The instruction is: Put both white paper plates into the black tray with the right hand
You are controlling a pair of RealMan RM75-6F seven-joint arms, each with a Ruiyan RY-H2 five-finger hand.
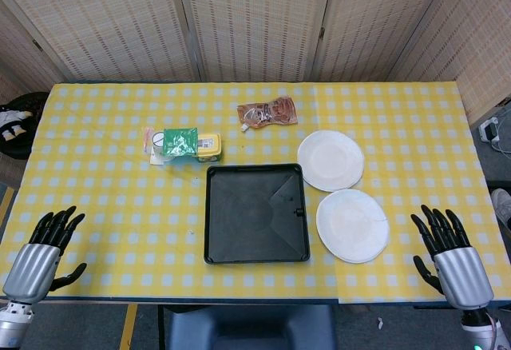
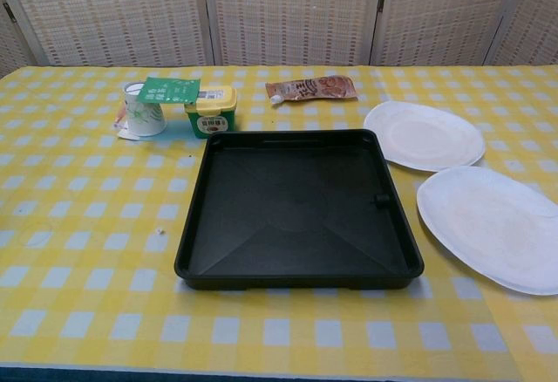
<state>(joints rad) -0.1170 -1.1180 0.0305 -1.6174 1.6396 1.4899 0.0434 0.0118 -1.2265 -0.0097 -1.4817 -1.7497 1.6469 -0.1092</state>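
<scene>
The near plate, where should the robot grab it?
Probably by the thin rim of the near plate on the side toward the right hand, coming in from the right. It lies flat on the table, so only the edge offers a hold, and the tray crowds its left side.

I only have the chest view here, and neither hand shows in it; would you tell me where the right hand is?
Observer: The right hand hovers over the table's near right edge, right of the nearer plate, touching nothing.
Operator: Are its fingers apart?
Observer: Yes, spread and empty.
Operator: And the left hand?
Observer: The left hand hovers over the near left edge, also spread and empty, far from the tray.
</scene>
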